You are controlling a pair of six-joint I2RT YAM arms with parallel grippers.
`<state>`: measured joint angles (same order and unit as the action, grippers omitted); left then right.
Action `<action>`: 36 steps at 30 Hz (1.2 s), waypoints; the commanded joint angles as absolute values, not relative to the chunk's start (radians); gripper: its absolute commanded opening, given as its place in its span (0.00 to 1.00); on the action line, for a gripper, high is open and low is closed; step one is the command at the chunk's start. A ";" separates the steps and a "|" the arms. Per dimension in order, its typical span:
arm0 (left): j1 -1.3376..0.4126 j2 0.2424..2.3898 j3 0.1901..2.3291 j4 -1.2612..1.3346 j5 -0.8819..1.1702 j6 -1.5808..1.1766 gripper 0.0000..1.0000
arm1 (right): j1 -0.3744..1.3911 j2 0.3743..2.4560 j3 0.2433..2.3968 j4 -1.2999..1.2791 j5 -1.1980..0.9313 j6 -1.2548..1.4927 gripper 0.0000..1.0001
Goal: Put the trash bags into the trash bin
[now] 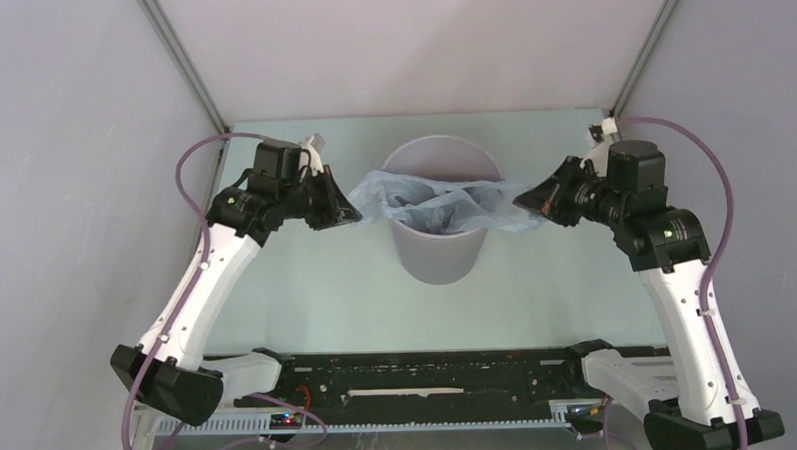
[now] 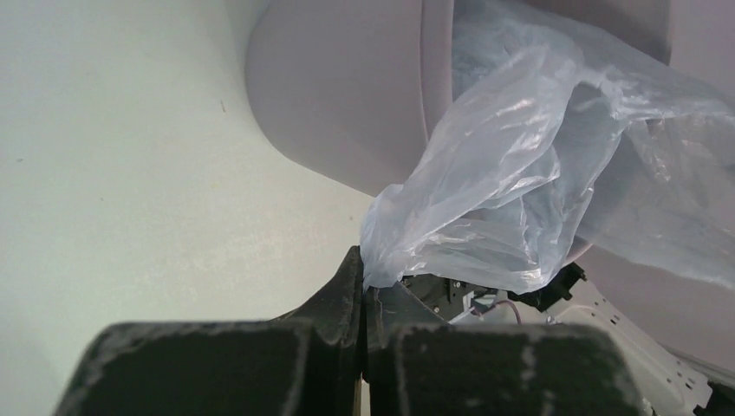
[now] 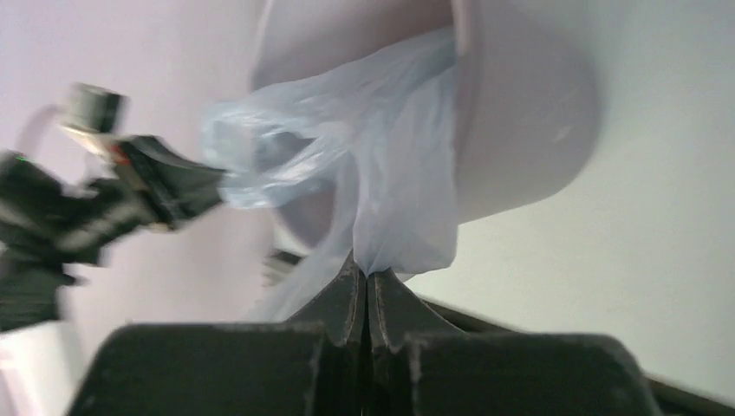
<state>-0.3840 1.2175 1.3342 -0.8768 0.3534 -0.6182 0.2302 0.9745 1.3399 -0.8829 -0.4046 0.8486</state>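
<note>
Table [image 1: 307,298] carries grey trash bin [image 1: 440,252], upright, centre. Pale blue trash bag [image 1: 444,205] stretched across bin mouth, middle sagging inside: top view only. Wrist views: left gripper [image 2: 360,264] and right gripper [image 3: 366,270] each pinching bag edge outside rim.

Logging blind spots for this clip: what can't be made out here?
- Inside of the trash bin: top view, covered by the trash bag.
- Bin's far side: both wrist views, cut off at the top edge.
- The left gripper: right wrist view, blurred.
</note>
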 commanded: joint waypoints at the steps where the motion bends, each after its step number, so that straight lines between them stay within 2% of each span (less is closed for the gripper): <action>1: -0.352 1.174 1.407 -0.908 0.284 -0.567 0.00 | 0.174 0.960 1.288 -0.887 -0.422 0.092 0.00; 4: -0.332 1.158 1.410 -0.912 0.260 -0.576 0.00 | 0.166 0.969 1.258 -0.824 -0.354 -0.049 0.00; 7: -0.328 1.146 1.428 -0.922 0.225 -0.563 0.00 | 0.152 0.978 1.206 -0.698 -0.372 -0.128 0.00; 10: -0.316 1.126 1.455 -0.946 0.150 -0.537 0.00 | 0.145 1.004 1.161 -0.612 -0.256 -0.188 0.00; 15: -0.301 1.127 1.510 -0.970 0.086 -0.482 0.00 | 0.128 1.038 1.184 -0.546 -0.128 -0.192 0.00; 19: -0.301 1.149 1.500 -0.967 0.099 -0.471 0.00 | 0.124 1.087 1.213 -0.574 -0.163 -0.134 0.03; 23: -0.302 1.154 1.489 -0.927 0.177 -0.494 0.00 | 0.127 1.123 1.344 -0.753 -0.226 -0.012 0.36; 27: -0.302 1.130 1.438 -0.865 0.240 -0.543 0.00 | 0.126 1.137 1.506 -1.012 -0.254 0.170 0.62; 29: -0.303 1.124 1.416 -0.842 0.267 -0.562 0.00 | 0.127 1.115 1.523 -1.041 -0.312 0.264 0.74; 33: -0.303 1.117 1.391 -0.830 0.287 -0.575 0.00 | 0.149 1.048 1.500 -0.928 -0.392 0.279 0.89; 36: -0.302 1.112 1.387 -0.832 0.286 -0.571 0.00 | 0.165 1.027 1.403 -0.772 -0.433 0.124 0.91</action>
<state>-0.3088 1.1439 1.4033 -0.8764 0.2508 -0.5579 0.1448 1.0542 1.4837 -0.9154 -0.3489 0.2073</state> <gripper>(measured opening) 0.008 0.904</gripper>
